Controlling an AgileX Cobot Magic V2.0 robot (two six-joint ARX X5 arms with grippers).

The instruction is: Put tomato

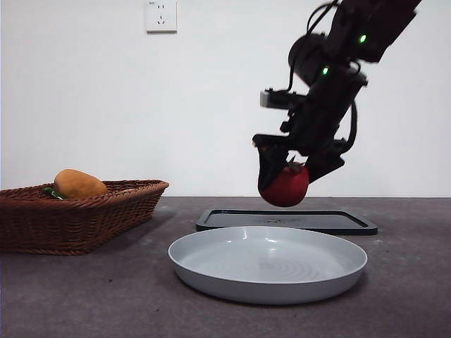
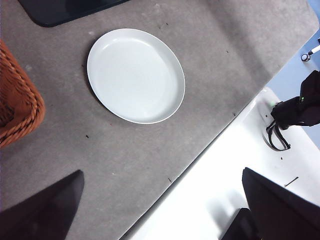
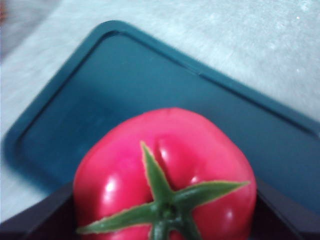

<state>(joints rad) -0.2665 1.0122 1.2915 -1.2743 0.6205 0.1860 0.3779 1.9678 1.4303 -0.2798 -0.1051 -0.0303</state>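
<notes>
The red tomato [image 1: 285, 186] with a green stem hangs in the air, held by my right gripper [image 1: 290, 169], which comes in from the upper right. Up close in the right wrist view the tomato [image 3: 167, 175] fills the lower part, above the dark tray [image 3: 150, 95]. It hangs behind the grey plate [image 1: 268, 262] and over the dark tray [image 1: 285, 220]. My left gripper [image 2: 160, 210] is open and high above the table, looking down at the empty plate [image 2: 135, 75].
At the left stands a wicker basket [image 1: 77, 215] with an orange-brown oval fruit [image 1: 79, 184] in it; its corner is the basket [image 2: 17, 100] in the left wrist view. The table edge [image 2: 200, 155] runs diagonally there.
</notes>
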